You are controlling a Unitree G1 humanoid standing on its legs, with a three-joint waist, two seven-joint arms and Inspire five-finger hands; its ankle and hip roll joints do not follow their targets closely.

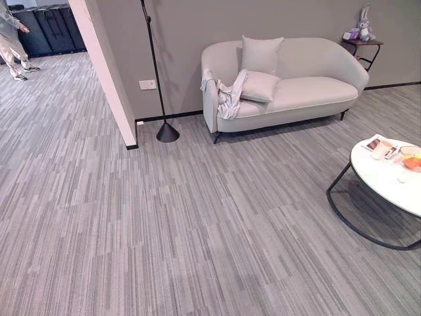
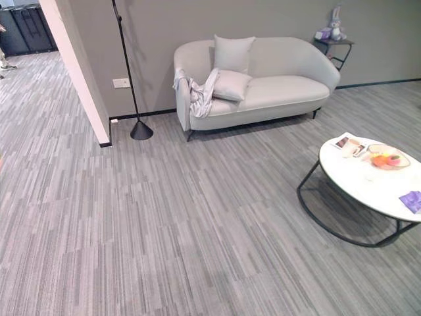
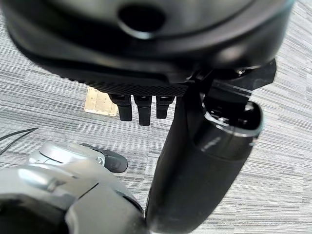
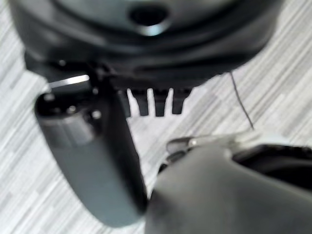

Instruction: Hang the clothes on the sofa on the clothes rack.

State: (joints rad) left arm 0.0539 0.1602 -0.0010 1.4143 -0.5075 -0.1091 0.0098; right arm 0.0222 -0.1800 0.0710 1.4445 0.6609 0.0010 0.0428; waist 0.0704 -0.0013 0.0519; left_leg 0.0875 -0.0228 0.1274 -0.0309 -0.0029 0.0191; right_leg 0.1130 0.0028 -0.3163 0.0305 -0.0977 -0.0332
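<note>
Left hand (image 3: 146,105): my fingers hang straight, holding nothing.
Right hand (image 4: 156,100): relaxed, empty too.
Clothes: crumpled pale grey garment (image 1: 227,95) drapes over the cream upholstered sofa (image 1: 309,92), far ahead of both hands.
Approach: I should walk close before reaching.

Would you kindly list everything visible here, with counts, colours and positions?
Pale cream sofa: one, against the grey wall.
Light grey garment: one, draped over the sofa's left end.
Cream cushions: two, on the sofa beside the garment.
Black floor lamp: one, left of the sofa.
White round coffee table: one, black frame, right foreground, carrying small items.
Dark side table: one, right of the sofa, with a plush rabbit.
Black cases: several, far left.
Person: one, far left.
Left robot hand: dark, fingers straight, above floor.
Right robot hand: dark, fingers straight, above floor.
</note>
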